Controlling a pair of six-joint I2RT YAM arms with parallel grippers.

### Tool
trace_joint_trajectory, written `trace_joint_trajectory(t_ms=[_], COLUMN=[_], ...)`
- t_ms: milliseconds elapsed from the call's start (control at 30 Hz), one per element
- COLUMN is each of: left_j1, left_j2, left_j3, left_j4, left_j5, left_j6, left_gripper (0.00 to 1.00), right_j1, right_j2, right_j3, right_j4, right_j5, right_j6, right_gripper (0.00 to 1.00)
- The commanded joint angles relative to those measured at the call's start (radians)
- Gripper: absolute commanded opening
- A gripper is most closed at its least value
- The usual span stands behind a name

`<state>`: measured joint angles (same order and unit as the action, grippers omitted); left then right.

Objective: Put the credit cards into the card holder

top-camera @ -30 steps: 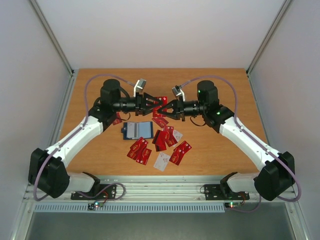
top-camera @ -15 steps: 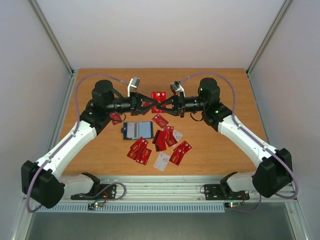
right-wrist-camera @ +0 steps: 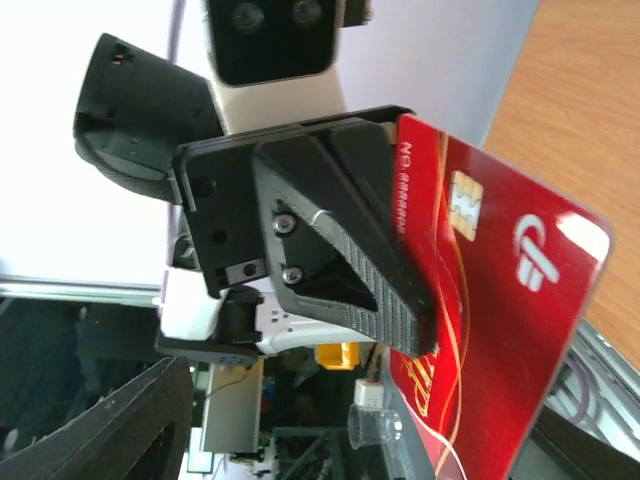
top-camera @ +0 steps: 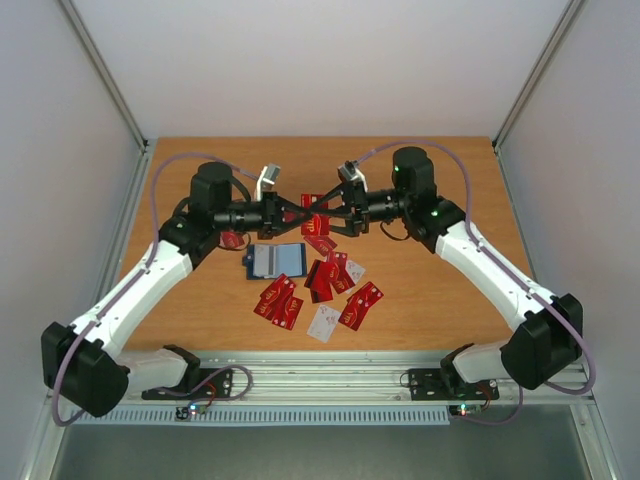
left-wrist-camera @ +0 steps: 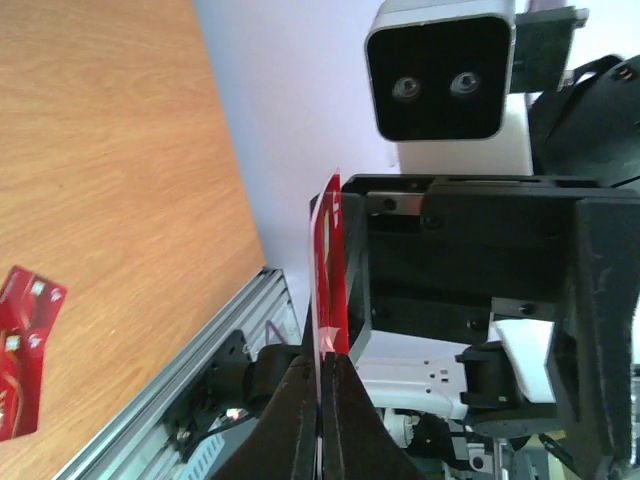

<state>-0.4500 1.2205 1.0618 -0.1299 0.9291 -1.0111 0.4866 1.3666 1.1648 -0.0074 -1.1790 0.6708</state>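
Partly covered by black fingertips in the top view, one red card (top-camera: 314, 203) hangs in the air above the far middle of the bench (top-camera: 440, 180). From the left wrist it shows only edge-on, a thin red line.

The left gripper (top-camera: 303, 211) is pinched tight on that card. The right wrist view makes this plain, with a ribbed finger (right-wrist-camera: 350, 270) lying flat over the card's face beside the chip. The right gripper (top-camera: 336, 212) stands wide, one finger just beside the card and the other well off; whether it touches I cannot tell.

Below, the card holder (top-camera: 275, 261) lies open on the bench, its slots too small to make out. The other credit cards (top-camera: 335, 275) lie scattered just right of it and nearer the bases, some overlapping, with a white card (top-camera: 324, 322) nearest. A stray card (top-camera: 233, 240) peeks from beneath the left arm.

Half a second ago the right gripper was clamped on the red card while the left was only closing. Now the left alone holds it.
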Motion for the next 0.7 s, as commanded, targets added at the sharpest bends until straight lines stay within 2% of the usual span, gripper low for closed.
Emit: trace_joint_trajectory(t_ms=[0, 133, 333, 467, 567, 667], left_j1=[0.034, 0.123, 0.252, 0.286, 0.302, 0.306], left_j2=[-0.021, -0.017, 0.082, 0.173, 0.27, 0.367], left_j3=[0.051, 0.008, -0.043, -0.073, -0.077, -0.067], left_j4=[-0.357, -0.521, -0.705, -0.669, -0.638, -0.622], left_j5=[-0.059, -0.068, -0.028, -0.006, -0.008, -0.022], left_j6=[0.263, 0.42, 0.695, 0.811, 0.849, 0.875], left_gripper=[0.0, 0.0, 0.0, 0.0, 0.0, 0.0], right_j1=[0.001, 0.0, 0.001, 0.007, 0.007, 0.008], right_j2=[0.031, 0.101, 0.209, 0.296, 0.355, 0.396], right_j3=[0.134, 0.154, 0.147, 0.194, 0.238, 0.249], right_j4=[-0.496, -0.65, -0.7, -0.751, -0.807, -0.796], right_j5=[0.099, 0.224, 0.296, 0.298, 0.332, 0.365], right_j6=[-0.359, -0.484, -0.564, -0.624, -0.655, -0.645], right_gripper=[0.71, 0.7, 0.66, 0.62, 0.6, 0.56])
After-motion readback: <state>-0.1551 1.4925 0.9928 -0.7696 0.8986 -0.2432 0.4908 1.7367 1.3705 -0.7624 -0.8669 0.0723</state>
